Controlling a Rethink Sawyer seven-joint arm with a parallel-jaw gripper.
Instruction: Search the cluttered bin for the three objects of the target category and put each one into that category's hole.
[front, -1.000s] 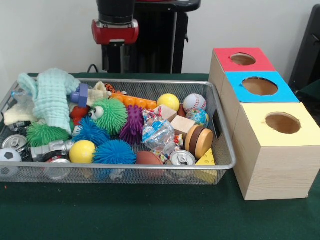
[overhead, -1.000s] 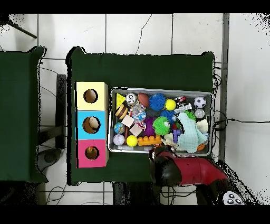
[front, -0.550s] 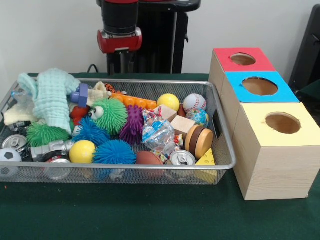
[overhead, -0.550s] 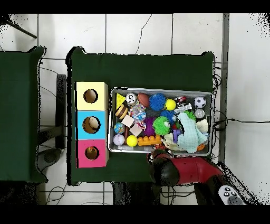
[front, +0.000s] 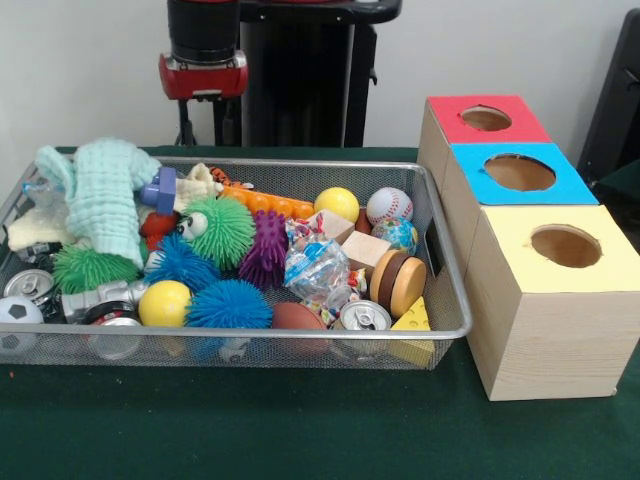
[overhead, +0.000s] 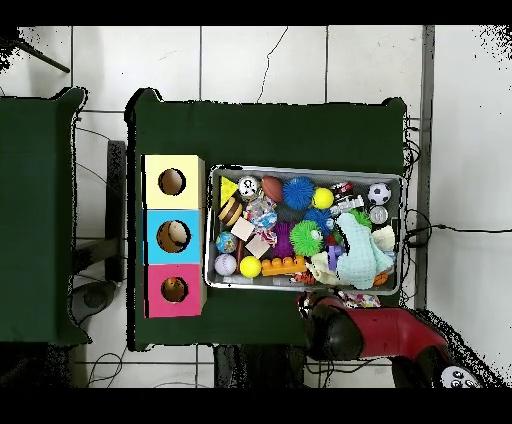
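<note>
A dark green cloth-covered worktop (front: 300, 430) is seen before a pale wall, and in the overhead view it stands on a floor of light tiles (overhead: 260, 60). A silver wire-mesh bin (front: 455, 300) is set on the worktop, crowded with small things. Just beside it a row of three wooden boxes is placed: a red-topped box (front: 470, 135), a blue-topped box (front: 570, 185) and a yellow-topped box (front: 520, 270), each with a round hole in its lid.

Inside the bin a pale green knitted cloth (front: 105, 195) is heaped at one end, with a blue plastic peg (front: 160, 190) just beside it. Spiky rubber balls are gathered near the middle: a green one with eyes (front: 220, 230), a purple one (front: 268, 245) and a blue one (front: 228, 303). A smooth yellow ball (front: 165, 302) is lying between the blue spiky ones, and a second yellow ball (front: 338, 203) is found near a white baseball (front: 389, 206). A plain wooden cube (front: 365, 248), a brown and tan wooden disc (front: 400, 283), a yellow cheese-shaped wedge (front: 412, 320) and a silver drinks can (front: 365, 317) are packed into the end nearest the boxes. A small black and white football (front: 18, 312) is lodged in the opposite corner.

The red and black arm's hand (front: 203, 125) is held above the far rim of the bin, over the cloth end, touching nothing. It is open.
</note>
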